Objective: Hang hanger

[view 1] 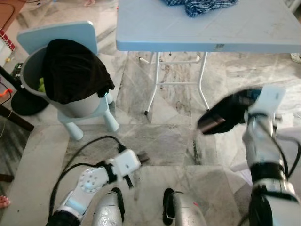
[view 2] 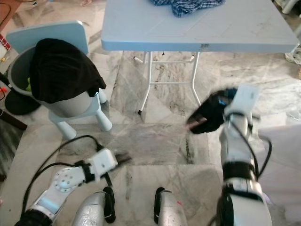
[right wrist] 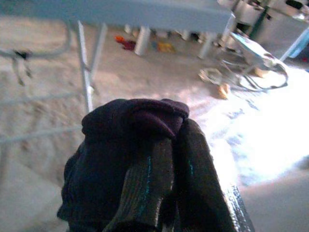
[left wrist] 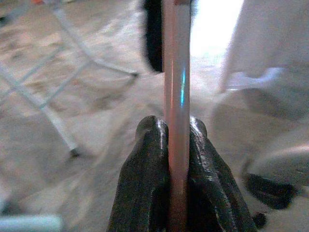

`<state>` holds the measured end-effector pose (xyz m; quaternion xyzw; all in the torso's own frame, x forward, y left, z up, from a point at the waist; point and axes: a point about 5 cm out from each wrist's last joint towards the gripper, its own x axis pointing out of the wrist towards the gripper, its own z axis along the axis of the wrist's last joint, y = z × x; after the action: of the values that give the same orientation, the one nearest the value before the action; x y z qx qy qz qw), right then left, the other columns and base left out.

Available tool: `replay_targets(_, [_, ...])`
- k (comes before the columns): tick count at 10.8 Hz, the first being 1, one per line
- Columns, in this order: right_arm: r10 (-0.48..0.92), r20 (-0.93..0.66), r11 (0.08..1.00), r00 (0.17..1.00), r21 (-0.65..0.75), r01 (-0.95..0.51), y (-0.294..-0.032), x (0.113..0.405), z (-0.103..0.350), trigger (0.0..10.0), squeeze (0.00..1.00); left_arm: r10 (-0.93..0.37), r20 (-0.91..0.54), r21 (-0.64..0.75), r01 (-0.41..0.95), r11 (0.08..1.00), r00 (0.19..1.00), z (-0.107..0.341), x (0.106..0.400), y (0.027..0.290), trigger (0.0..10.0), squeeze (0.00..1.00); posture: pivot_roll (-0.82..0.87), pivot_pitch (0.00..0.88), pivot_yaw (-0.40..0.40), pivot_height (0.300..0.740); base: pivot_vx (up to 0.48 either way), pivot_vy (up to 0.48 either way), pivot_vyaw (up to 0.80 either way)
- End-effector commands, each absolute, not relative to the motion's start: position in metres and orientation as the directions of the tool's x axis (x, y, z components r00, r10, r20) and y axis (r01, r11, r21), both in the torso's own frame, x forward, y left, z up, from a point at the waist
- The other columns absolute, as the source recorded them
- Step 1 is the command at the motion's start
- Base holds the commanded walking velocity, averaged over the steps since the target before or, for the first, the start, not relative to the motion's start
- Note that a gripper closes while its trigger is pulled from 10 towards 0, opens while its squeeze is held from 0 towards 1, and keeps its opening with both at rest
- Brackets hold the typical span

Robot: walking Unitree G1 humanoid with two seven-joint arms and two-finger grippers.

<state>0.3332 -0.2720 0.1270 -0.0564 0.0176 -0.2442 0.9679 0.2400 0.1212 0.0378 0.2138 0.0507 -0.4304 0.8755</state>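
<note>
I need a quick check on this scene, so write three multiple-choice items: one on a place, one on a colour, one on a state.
1. Where does the blue checked cloth lie?
A. on the pale blue folding table
B. in the bucket
C. on the floor

2. What colour is the garment draped over the grey plastic bucket?
A. white
B. black
C. red

3. What is the left hand doing?
A. standing open
B. clamped on a thin pinkish-red bar
C. holding a cup

Answers: 1 A, the cloth sits at the tabletop's far edge. 2 B, the garment over the bucket's rim is black. 3 B, the left wrist view shows both black fingers pressed against the bar.
</note>
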Motion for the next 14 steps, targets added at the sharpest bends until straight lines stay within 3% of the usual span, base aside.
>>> replay_targets(1, [-0.506,0.010,0.851,0.862,-0.154,0.501,-0.282,0.329,0.127,0.0,0.00,-0.621,-0.242,0.373,0.662,0.650,0.746,0.040,0.246,0.133,0.0,0.00,0.01,0.197,-0.033,0.740,0.000,0.000,0.00])
replay_targets(2, [-0.500,0.007,0.851,0.866,-0.182,0.493,-0.286,0.323,0.121,0.0,0.00,-0.493,-0.152,0.346,0.513,0.785,0.857,0.049,0.249,0.142,0.0,0.00,0.01,0.205,-0.038,0.740,0.000,0.000,0.00])
replay_targets(4, [-0.466,-0.042,0.877,0.884,-0.151,0.455,-0.287,0.317,0.107,0.0,0.00,-0.336,-0.093,0.242,0.348,0.906,0.937,0.051,0.245,0.143,0.0,0.00,0.01,0.206,-0.037,0.740,0.000,0.000,0.00])
replay_targets(5, [-0.247,-0.034,0.968,0.969,-0.064,0.244,-0.260,0.321,0.106,0.0,0.00,-0.231,-0.058,0.225,0.238,0.945,0.971,0.056,0.247,0.143,10.0,0.00,0.02,0.203,-0.044,0.740,0.000,0.000,0.00])
replay_targets(6, [-0.110,0.036,0.992,0.993,-0.050,0.111,-0.243,0.318,0.115,0.0,0.00,-0.183,0.004,0.227,0.177,0.958,0.983,0.068,0.252,0.144,10.0,0.00,0.02,0.201,-0.045,0.740,0.000,0.000,0.00])
replay_targets(7, [-0.065,0.078,0.994,0.995,-0.087,0.072,-0.240,0.312,0.121,0.0,0.00,-0.155,0.023,0.202,0.147,0.968,0.988,0.078,0.256,0.144,10.0,0.00,0.02,0.201,-0.046,0.740,0.000,0.000,0.00])
replay_targets(9, [-0.058,0.221,0.997,0.974,-0.036,0.068,-0.236,0.310,0.155,0.0,0.00,-0.107,0.127,0.050,0.102,0.994,0.986,0.124,0.272,0.135,10.0,0.00,0.02,0.199,-0.035,0.740,0.000,0.000,0.00])
replay_targets(10, [-0.044,0.250,0.998,0.967,-0.041,0.056,-0.229,0.312,0.164,0.0,0.00,-0.117,0.144,0.046,0.111,0.993,0.983,0.128,0.273,0.132,10.0,0.00,0.02,0.199,-0.035,0.740,0.000,0.000,0.00])
replay_targets(12, [-0.007,0.223,0.992,0.975,-0.119,0.034,-0.219,0.315,0.167,0.0,0.00,-0.124,0.120,0.043,0.119,0.992,0.985,0.128,0.274,0.134,10.0,0.00,0.01,0.191,-0.011,0.740,0.000,0.000,0.00])
replay_targets(14, [0.022,0.195,0.987,0.981,-0.163,0.010,-0.227,0.308,0.165,0.0,0.00,-0.143,0.113,0.051,0.138,0.989,0.983,0.130,0.276,0.138,10.0,0.00,0.01,0.175,-0.018,0.740,0.000,0.000,0.00])
